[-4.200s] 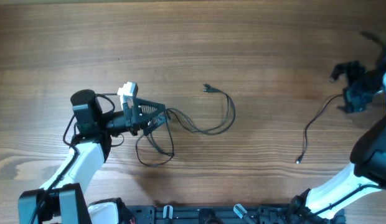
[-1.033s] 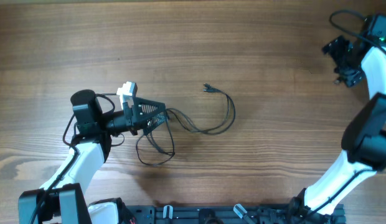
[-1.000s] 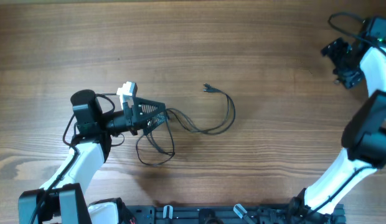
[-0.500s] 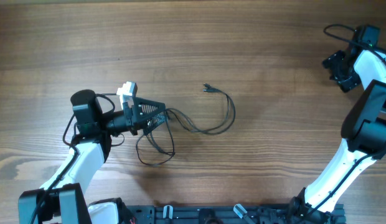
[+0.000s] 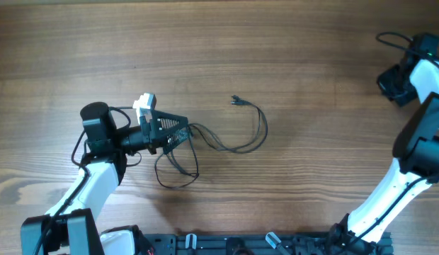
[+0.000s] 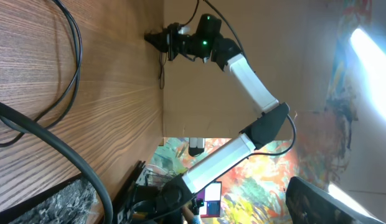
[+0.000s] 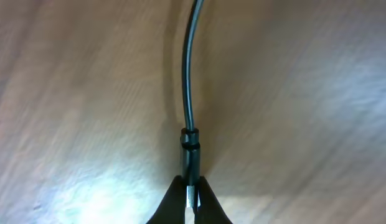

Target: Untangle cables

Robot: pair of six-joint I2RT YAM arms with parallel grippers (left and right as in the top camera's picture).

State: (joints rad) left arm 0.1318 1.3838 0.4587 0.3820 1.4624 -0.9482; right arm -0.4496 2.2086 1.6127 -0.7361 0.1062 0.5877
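The right gripper (image 7: pixel 190 186) has swung out over the right side of the brown wooden worktop (image 5: pixel 276 42). It took one thin dark cable (image 7: pixel 187 74) along. Its jaws pinch the cable's small plug (image 7: pixel 190 152). The cable runs straight out ahead of the jaws, plug end at the tips.

The other thin black cable (image 5: pixel 241 145) lies in loose loops by the left gripper (image 5: pixel 180 131). I cannot tell if those jaws are closed. The two cables are now well apart, so the untangling looks nearly done.

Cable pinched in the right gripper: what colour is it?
Dark green-black. The cable held by the right gripper shows best in the right wrist view.
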